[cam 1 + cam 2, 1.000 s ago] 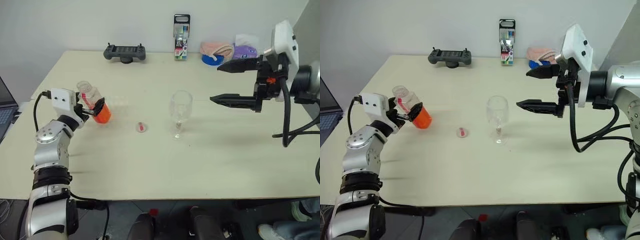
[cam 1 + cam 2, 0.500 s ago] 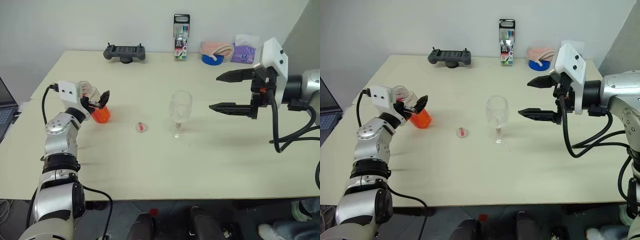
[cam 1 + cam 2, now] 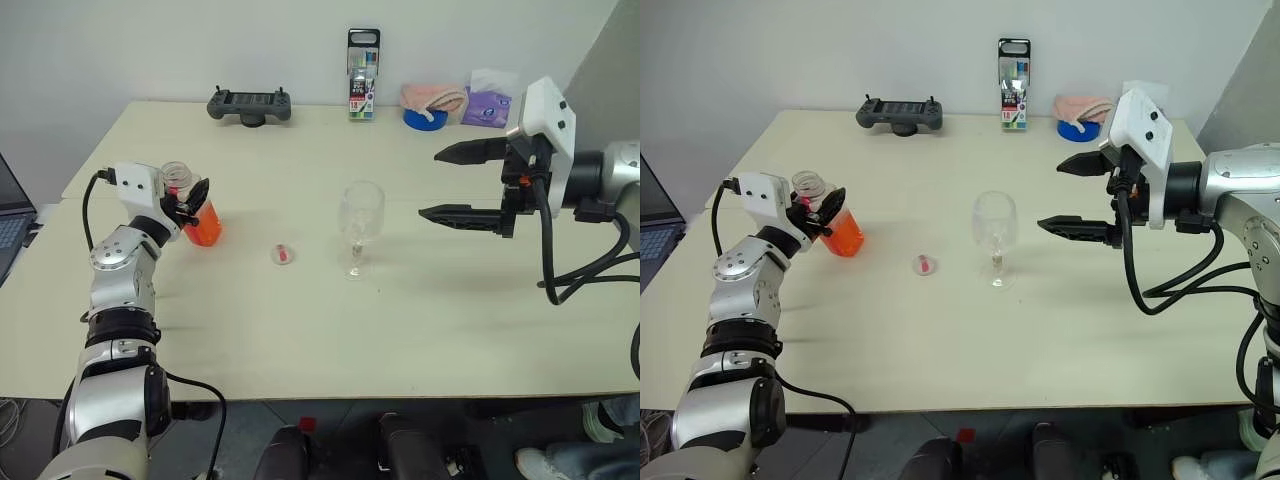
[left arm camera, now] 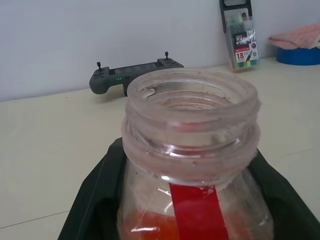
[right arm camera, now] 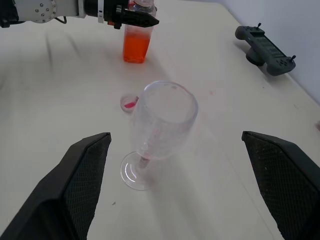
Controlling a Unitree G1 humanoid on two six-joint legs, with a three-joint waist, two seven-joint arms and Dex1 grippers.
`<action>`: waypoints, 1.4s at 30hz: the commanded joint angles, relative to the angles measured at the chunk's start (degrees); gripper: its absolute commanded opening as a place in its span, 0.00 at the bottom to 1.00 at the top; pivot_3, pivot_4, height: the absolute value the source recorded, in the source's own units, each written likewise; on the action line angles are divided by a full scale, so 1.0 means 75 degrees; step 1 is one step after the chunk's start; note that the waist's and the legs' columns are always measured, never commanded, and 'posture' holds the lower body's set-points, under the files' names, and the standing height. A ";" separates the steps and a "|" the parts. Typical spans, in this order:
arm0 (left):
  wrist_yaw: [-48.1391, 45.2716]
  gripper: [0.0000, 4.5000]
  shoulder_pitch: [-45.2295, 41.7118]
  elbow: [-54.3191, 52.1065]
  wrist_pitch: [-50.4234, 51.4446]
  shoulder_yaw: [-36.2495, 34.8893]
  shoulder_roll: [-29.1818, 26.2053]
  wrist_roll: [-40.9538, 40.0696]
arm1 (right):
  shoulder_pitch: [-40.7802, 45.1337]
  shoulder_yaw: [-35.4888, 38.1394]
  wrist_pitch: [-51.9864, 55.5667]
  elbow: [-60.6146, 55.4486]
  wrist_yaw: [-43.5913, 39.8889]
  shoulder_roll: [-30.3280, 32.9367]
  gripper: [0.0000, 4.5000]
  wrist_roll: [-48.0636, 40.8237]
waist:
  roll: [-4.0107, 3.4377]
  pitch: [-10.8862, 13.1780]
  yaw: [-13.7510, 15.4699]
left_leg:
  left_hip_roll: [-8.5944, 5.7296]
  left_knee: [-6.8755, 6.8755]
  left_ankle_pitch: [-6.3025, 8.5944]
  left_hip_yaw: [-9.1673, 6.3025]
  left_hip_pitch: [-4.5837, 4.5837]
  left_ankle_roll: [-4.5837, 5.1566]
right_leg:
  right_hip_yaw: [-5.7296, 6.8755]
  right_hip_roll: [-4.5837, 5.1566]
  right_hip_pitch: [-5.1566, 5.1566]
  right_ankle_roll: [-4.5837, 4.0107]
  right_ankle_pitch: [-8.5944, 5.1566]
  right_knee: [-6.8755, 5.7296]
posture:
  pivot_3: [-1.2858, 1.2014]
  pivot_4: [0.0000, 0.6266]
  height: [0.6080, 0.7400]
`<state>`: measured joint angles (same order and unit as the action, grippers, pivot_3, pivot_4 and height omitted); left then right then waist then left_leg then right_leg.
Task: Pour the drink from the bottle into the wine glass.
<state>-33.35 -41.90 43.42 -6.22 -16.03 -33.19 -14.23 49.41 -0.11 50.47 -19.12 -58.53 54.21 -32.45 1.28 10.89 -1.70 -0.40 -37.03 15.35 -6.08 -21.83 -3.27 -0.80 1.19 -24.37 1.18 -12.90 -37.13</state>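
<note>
Left gripper clamping the bottle near the neck, both black fingers pressing against the clear body just under the threaded mouth. Bottle standing upright on the bench toward the robot's left side, cap off, mouth open, red label strip running down its side. Drink sitting in the lower part of the bottle as translucent orange liquid. Small pinkish-white cap lying flat on the bench between the bottle and the wine glass, touching neither.

Wine glass standing upright near the middle of the bench, bowl looking empty, round foot resting on the surface, well apart from the bottle.

Right gripper hovering above the bench to the right of the wine glass, its 2 fingers spread wide apart, gripping nothing, tips pointing toward the glass without touching it.

Lying along the far edge: dark handheld game controller, upright marker pack, pink cloth beside a blue object.
</note>
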 commanded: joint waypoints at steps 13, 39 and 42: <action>-0.1618 0.48 -0.2097 -0.1172 -0.1321 0.2178 0.0434 0.1237 | -0.4124 0.2665 -0.0637 -0.2766 0.2750 -0.2086 1.00 -0.0741 | 0.0031 -0.0007 0.0209 | -0.0010 -0.0016 0.0000 0.0002 0.0002 0.0001 | -0.0004 0.0002 0.0019 0.0022 0.0015 0.0002 | 0.52 0.24 1.00; 0.0279 0.48 -0.4244 0.2343 -0.6161 0.3914 0.0751 0.4632 | -0.6072 0.2398 -0.1195 -0.3997 0.4524 -0.3064 1.00 -0.1966 | 0.0029 -0.0007 0.0011 | -0.0007 -0.0120 -0.0001 0.0005 0.0009 0.0008 | -0.0023 -0.0018 0.0031 0.0066 -0.0002 -0.0080 | 0.52 0.24 1.00; 0.0758 0.48 -0.4349 0.2476 -0.6248 0.4058 0.0713 0.4964 | -0.5962 0.2335 -0.1201 -0.3970 0.4538 -0.2940 1.00 -0.2013 | 0.0029 -0.0007 0.0013 | -0.0009 -0.0121 -0.0001 0.0003 0.0008 0.0008 | -0.0021 -0.0016 0.0031 0.0066 -0.0002 -0.0080 | 0.52 0.24 1.00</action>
<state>-30.64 -72.13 62.25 -51.65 14.37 -27.03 21.77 3.87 17.34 42.80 -47.03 -24.73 31.29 -46.42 1.50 10.84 -1.60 -0.47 -37.94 15.35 -6.05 -21.77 -3.21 -0.96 1.08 -24.13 1.68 -12.92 -37.73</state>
